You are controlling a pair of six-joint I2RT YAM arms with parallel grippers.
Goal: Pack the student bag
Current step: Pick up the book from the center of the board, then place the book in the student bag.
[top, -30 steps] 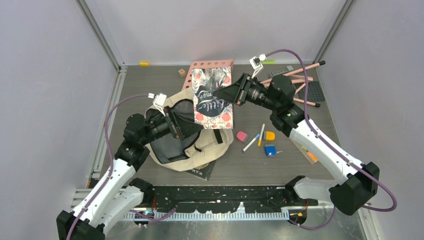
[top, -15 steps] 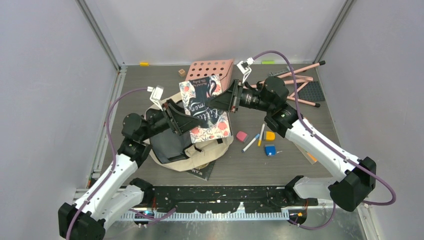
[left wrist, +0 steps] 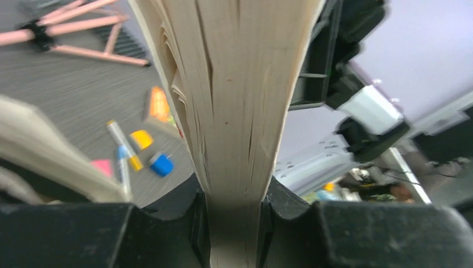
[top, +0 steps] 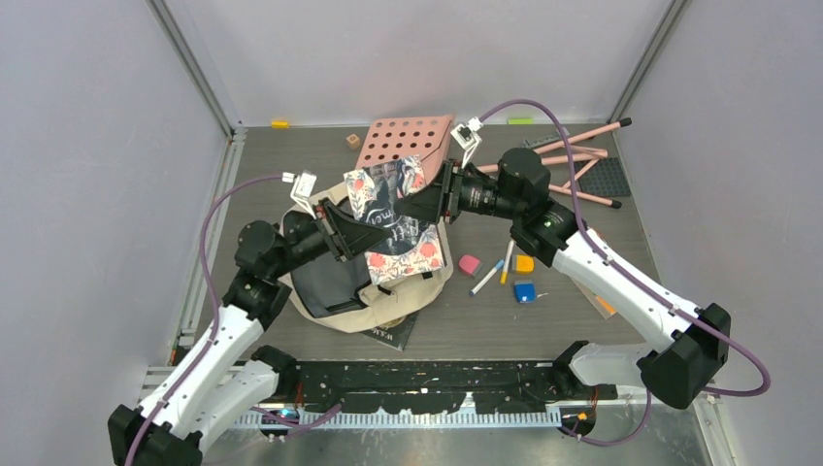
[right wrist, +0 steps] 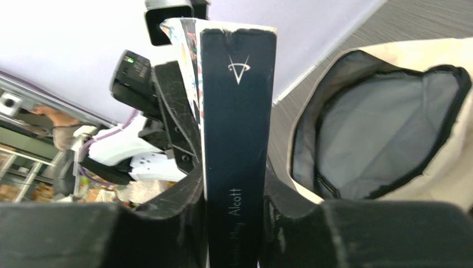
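from above: book (top: 393, 218) held over the open cream bag (top: 335, 291) at centre-left of the table, shifted slightly left and tilted more than half a second ago; pinched by left gripper (top: 354, 236) and right gripper (top: 419, 206). left wrist: fingers clamped on page edges. right wrist: fingers clamped on dark spine reading "may alcott".
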